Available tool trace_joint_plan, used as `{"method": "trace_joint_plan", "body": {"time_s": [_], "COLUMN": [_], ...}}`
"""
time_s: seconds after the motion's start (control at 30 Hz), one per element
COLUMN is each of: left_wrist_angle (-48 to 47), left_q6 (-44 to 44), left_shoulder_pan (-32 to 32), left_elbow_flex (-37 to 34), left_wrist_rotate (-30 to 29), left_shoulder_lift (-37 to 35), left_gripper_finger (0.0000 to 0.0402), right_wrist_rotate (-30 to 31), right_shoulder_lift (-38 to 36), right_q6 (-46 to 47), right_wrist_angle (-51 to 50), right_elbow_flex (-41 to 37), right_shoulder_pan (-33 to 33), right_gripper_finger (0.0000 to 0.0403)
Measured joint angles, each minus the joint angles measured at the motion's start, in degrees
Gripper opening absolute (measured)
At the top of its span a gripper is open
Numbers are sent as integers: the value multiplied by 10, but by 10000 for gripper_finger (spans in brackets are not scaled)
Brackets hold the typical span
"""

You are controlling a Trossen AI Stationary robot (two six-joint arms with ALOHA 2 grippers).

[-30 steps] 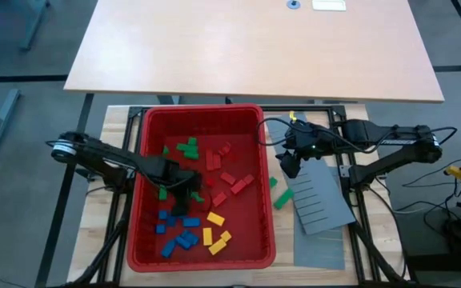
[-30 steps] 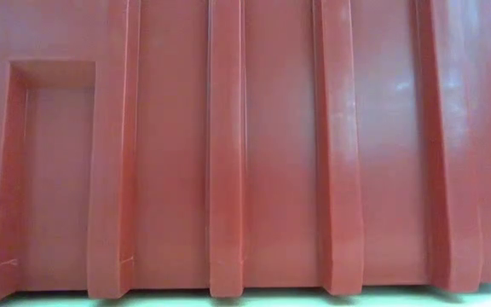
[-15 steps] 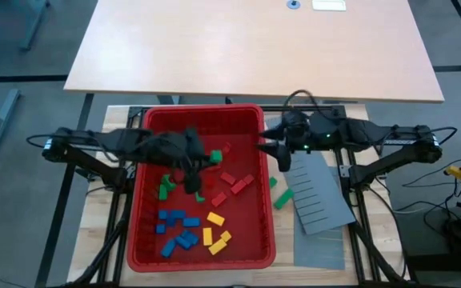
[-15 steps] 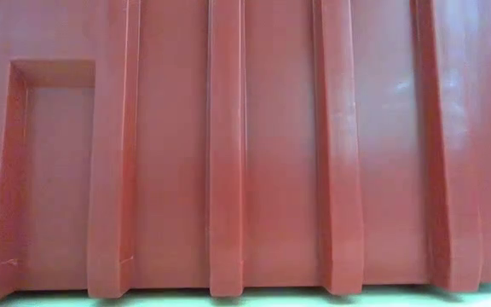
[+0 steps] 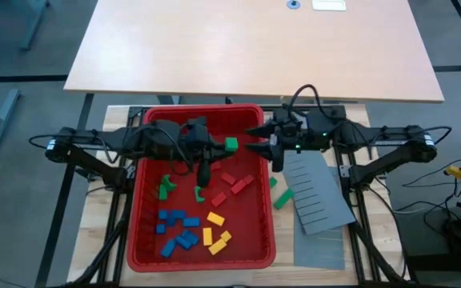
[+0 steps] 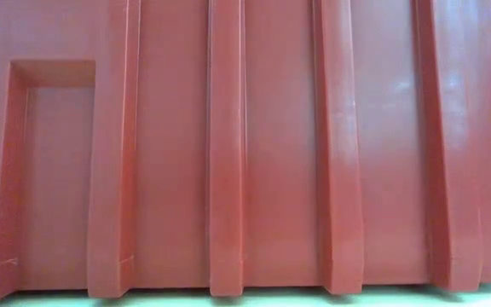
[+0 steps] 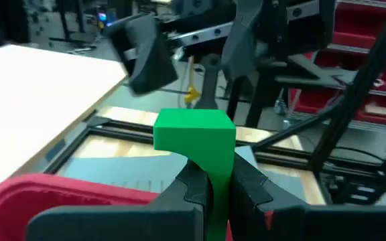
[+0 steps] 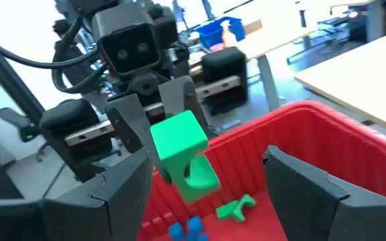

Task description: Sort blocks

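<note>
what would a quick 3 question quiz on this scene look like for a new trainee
1. True or false: the left gripper is shut on a green block.
2. The right gripper is: A) open, facing the held block; B) shut on a red block; C) parked off the table.
3. Fill in: two green blocks lie outside the red bin, by the grey ____ panel.

Key: 1 true. 2 A. 3 slotted.
</note>
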Motion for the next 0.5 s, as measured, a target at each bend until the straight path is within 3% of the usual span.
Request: {"method": "trace_joint_plan", "body": {"time_s": [0.5], "left_wrist_angle": [58], "left_q6": [-34], "left_shoulder_pan": [0], "left_elbow_flex": [-1], "left_wrist_rotate": [71], "left_shoulder_lift": [27], "left_gripper_finger": [8], "right_wrist_rotate": [-94], "right_shoulder_lift": [88], "right_q6": [16], "right_wrist_angle": [139], "right_elbow_flex": [0], "right_shoulder_pan": [1], "right_gripper_finger": [236]}}
